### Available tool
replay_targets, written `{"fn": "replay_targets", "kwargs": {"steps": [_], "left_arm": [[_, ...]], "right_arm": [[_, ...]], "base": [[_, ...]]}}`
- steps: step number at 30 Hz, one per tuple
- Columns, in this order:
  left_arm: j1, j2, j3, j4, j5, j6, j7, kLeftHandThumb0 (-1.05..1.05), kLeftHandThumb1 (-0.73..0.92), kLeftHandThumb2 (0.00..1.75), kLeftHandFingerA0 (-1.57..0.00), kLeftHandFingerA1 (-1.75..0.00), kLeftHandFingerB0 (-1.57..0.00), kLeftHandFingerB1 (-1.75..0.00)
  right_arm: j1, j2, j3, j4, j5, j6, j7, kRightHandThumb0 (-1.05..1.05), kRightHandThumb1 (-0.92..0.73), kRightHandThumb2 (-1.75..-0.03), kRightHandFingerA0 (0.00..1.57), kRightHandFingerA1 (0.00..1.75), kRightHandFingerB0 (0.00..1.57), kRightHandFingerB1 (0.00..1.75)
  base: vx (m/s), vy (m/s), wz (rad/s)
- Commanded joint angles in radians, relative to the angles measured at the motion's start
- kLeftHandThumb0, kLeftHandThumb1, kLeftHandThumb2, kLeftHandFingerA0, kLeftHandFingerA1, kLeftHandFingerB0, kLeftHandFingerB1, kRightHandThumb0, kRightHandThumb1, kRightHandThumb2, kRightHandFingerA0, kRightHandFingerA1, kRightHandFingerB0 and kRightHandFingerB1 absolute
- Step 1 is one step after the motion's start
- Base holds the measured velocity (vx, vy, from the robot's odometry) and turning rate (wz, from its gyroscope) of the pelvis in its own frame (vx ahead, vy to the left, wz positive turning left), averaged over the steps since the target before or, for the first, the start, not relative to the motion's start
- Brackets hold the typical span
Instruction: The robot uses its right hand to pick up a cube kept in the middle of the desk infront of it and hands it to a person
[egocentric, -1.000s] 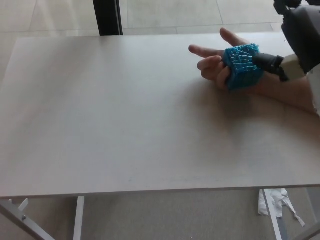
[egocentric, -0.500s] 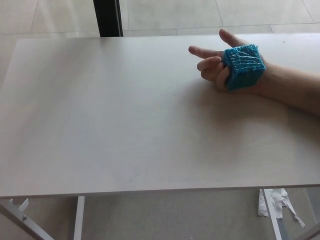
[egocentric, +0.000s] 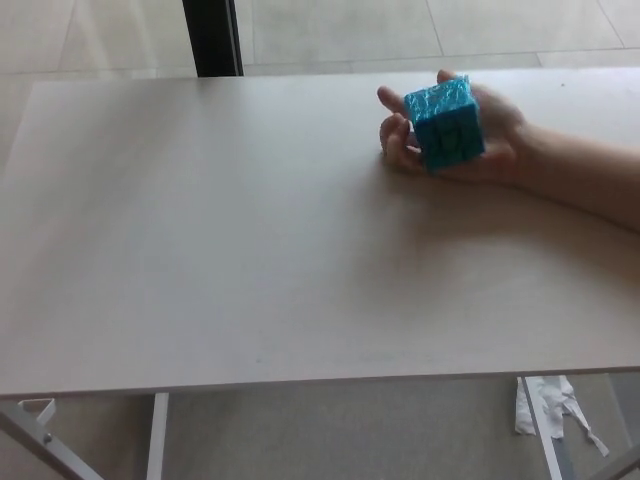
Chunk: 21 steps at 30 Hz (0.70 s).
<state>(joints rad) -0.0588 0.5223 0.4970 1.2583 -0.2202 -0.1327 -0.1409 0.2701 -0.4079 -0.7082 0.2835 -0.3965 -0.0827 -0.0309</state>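
Cube (egocentric: 445, 123) is sitting in a person's hand (egocentric: 470, 140) near the desk's (egocentric: 250, 250) far right corner, looking light, crinkly-wrapped; flat sides suiting gripping. Neither robot hand is showing.

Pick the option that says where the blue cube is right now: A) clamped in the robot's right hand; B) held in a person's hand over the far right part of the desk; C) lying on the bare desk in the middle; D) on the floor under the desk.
B: the blue cube sits in the person's hand, whose fingers curl around it above the desk; no robot hand shows.
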Motion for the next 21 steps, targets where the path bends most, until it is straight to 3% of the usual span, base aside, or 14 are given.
{"fn": "replay_targets", "kwargs": {"steps": [1, 4, 5, 7, 8, 9, 10, 11, 12, 13, 15, 19, 20, 21], "left_arm": [[0.033, 0.066, 0.04, 0.026, -0.031, 0.034, 0.032, -0.65, 0.46, 0.56, -0.77, -0.57, -0.68, -0.42], [0.027, 0.061, 0.051, 0.03, -0.043, 0.046, 0.029, -0.67, 0.33, 0.77, -0.77, -0.64, -0.62, -0.53], [0.028, 0.06, 0.058, 0.03, -0.049, 0.048, 0.027, -0.65, 0.44, 0.54, -0.81, -0.59, -0.67, -0.41], [0.034, 0.059, 0.059, 0.027, -0.048, 0.035, 0.023, -0.65, 0.45, 0.55, -0.78, -0.58, -0.66, -0.41], [0.035, 0.063, 0.059, 0.03, -0.045, 0.037, 0.024, -0.64, 0.46, 0.55, -0.76, -0.56, -0.65, -0.41], [0.037, 0.064, 0.063, 0.032, -0.046, 0.037, 0.022, -0.63, 0.45, 0.55, -0.76, -0.56, -0.67, -0.42], [0.045, 0.06, 0.065, 0.026, -0.046, 0.03, 0.02, -0.64, 0.36, 0.79, -0.69, -0.63, -0.61, -0.55], [0.047, 0.057, 0.067, 0.027, -0.043, 0.037, 0.033, -0.64, 0.36, 0.79, -0.69, -0.62, -0.6, -0.54], [0.053, 0.055, 0.065, 0.025, -0.039, 0.03, 0.029, -0.6, 0.47, 0.56, -0.77, -0.56, -0.66, -0.42], [0.057, 0.051, 0.065, 0.025, -0.037, 0.028, 0.028, -0.6, 0.47, 0.56, -0.77, -0.56, -0.66, -0.42], [0.06, 0.054, 0.063, 0.029, -0.032, 0.039, 0.025, -0.62, 0.47, 0.56, -0.78, -0.57, -0.66, -0.41], [0.069, 0.064, 0.073, 0.031, -0.036, 0.05, 0.017, -0.6, 0.47, 0.55, -0.77, -0.56, -0.65, -0.41], [0.068, 0.07, 0.077, 0.029, -0.037, 0.05, 0.017, -0.59, 0.47, 0.55, -0.77, -0.56, -0.66, -0.42], [0.066, 0.072, 0.082, 0.025, -0.039, 0.049, 0.018, -0.55, 0.48, 0.55, -0.75, -0.55, -0.67, -0.43]], "right_arm": [[0.001, -0.095, -0.544, 0.544, 0.536, -0.501, -0.259, -0.57, -0.64, -0.6, 0.79, 1.17, 0.76, 0.69], [0.005, -0.108, -0.49, 0.538, 0.478, -0.364, -0.187, -0.55, -0.65, -0.59, 0.72, 1.12, 0.6, 0.61], [-0.015, -0.109, -0.48, 0.491, 0.471, -0.224, -0.151, -0.54, -0.62, -0.6, 0.67, 1.31, 0.57, 0.57], [-0.054, -0.145, -0.46, 0.507, 0.454, -0.076, -0.104, -0.5, -0.62, -0.6, 0.61, 1.09, 0.56, 0.51], [-0.081, -0.166, -0.443, 0.512, 0.442, 0.028, -0.071, -0.47, -0.63, -0.6, 0.81, 1.28, 0.61, 0.51], [-0.123, -0.194, -0.413, 0.548, 0.428, 0.135, -0.025, -0.45, -0.5, -0.87, 0.77, 0.92, 0.54, 0.66], [-0.154, -0.222, -0.394, 0.607, 0.41, 0.191, -0.016, -0.42, -0.59, -0.59, 0.74, 0.85, 0.59, 0.56], [-0.219, -0.214, -0.469, 0.636, 0.495, 0.274, -0.051, -0.36, -0.46, -0.83, 0.74, 0.95, 0.65, 0.73], [-0.231, -0.207, -0.471, 0.67, 0.487, 0.255, -0.089, -0.31, -0.58, -0.57, 0.79, 1.1, 0.72, 0.66], [-0.226, -0.215, -0.476, 0.676, 0.487, 0.254, -0.085, -0.31, -0.58, -0.57, 0.79, 1.1, 0.72, 0.66], [-0.21, -0.203, -0.42, 0.746, 0.418, 0.198, -0.12, -0.38, -0.58, -0.61, 1.07, 1.56, 0.8, 0.75], [-0.191, -0.142, -0.36, 0.786, 0.398, 0.145, -0.076, -0.37, -0.58, -0.61, 0.89, 1.55, 0.71, 0.66], [-0.195, -0.139, -0.346, 0.795, 0.397, 0.139, -0.073, -0.45, -0.5, -0.86, 0.94, 1.19, 0.67, 0.72], [-0.191, -0.143, -0.329, 0.809, 0.392, 0.134, -0.061, -0.4, -0.59, -0.57, 0.76, 1.03, 0.65, 0.6]], "base": [[0.0, 0.0, 0.0], [0.0, 0.0, 0.0], [0.0, 0.0, 0.0], [0.0, 0.0, 0.0], [0.0, 0.0, 0.0], [0.0, 0.0, 0.0], [0.0, 0.0, 0.0], [0.0, 0.0, 0.0], [0.0, 0.0, 0.0], [0.0, 0.0, 0.0], [0.0, 0.0, 0.0], [0.0, 0.0, 0.0], [0.0, 0.0, 0.0], [0.0, 0.0, 0.0]]}}
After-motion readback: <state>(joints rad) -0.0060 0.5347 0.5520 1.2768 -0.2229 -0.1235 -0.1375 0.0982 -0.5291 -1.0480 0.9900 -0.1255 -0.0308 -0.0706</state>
